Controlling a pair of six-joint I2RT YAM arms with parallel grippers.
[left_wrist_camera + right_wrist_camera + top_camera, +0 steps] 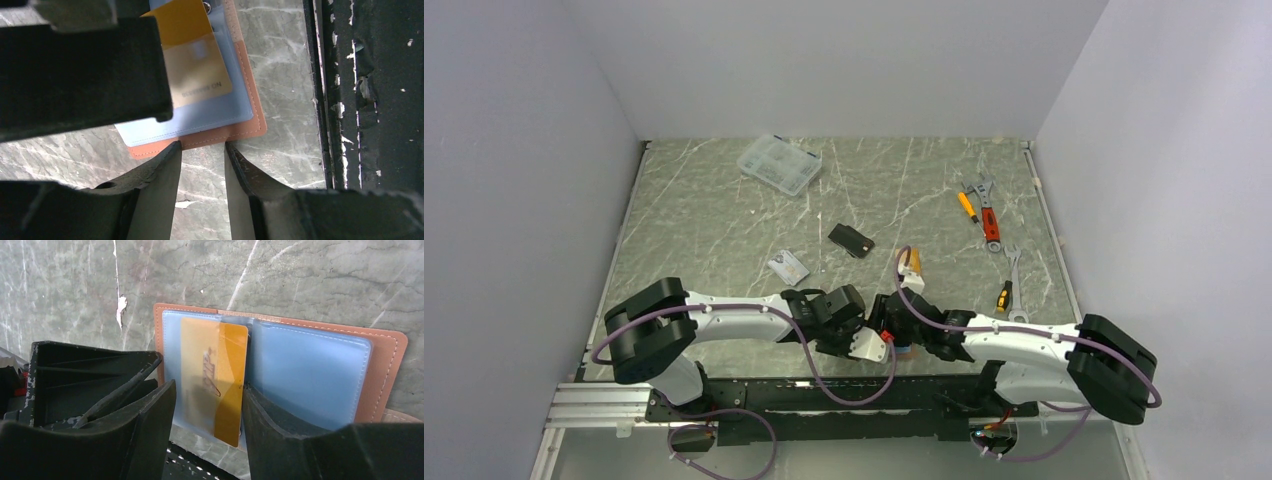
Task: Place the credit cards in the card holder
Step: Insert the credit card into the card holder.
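Right wrist view: flat pinkish-brown leather-like card holder (386, 365) lies open on the grey-green marbled table (300, 275), pale blue clear plastic sleeves facing up. Orange-gold rectangular credit card (233, 375) sits partway in the left sleeve. Most of its face is dulled under the plastic; one long strip is bare and bright. Right gripper (207, 390) is part open across the card's two long edges.

Left wrist view: same holder (251, 95), with the card (185, 27) half in the sleeve, the lower half dimmed by plastic. A dark finger of the right gripper covers the card's left side. Left gripper (202, 148) has its jaws narrowly apart, with bare table between them. Both tips rest right at the holder's stitched near edge.

Top external view: both grippers meet at the table's near edge, centre. Black credit card (851, 240) and silver-grey credit card (788, 266) lie loose on the table, apart from each other and well clear of the holder. Clear plastic compartment box (779, 163) sits closed at the far left; its contents are too small to tell.
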